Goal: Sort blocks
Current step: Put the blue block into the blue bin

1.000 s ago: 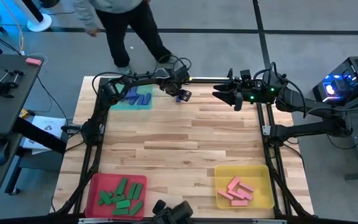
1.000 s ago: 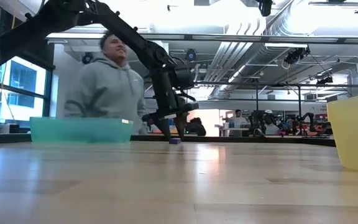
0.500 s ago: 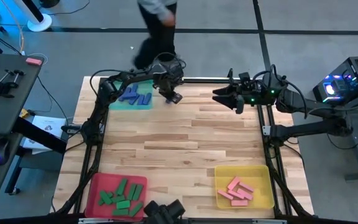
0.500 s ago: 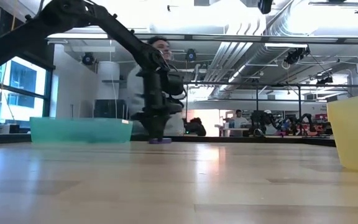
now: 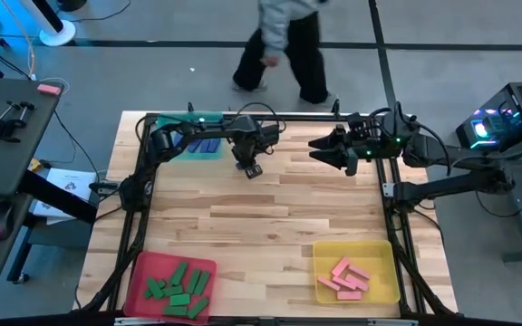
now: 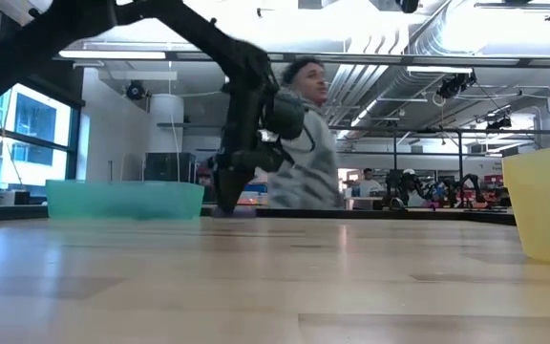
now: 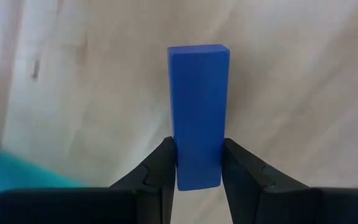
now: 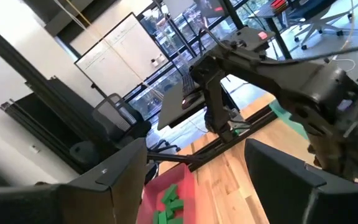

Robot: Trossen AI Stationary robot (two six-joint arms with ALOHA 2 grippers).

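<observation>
pinching only the lower end of a blue block [image 7: 197, 115], the left gripper [image 7: 197, 163] hovers near the table's far edge beside the teal tray [image 5: 176, 152]; such a shallow hold could let it pivot or slip. right gripper [image 5: 320, 148] waits, fingers apart.

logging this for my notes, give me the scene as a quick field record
left hand: shut on blue block, low over the table beside the teal tray
right hand: open, empty, waiting at the far right edge
teal tray: blue blocks
red tray: green blocks
yellow tray: pink blocks
person: walking past behind the table
</observation>
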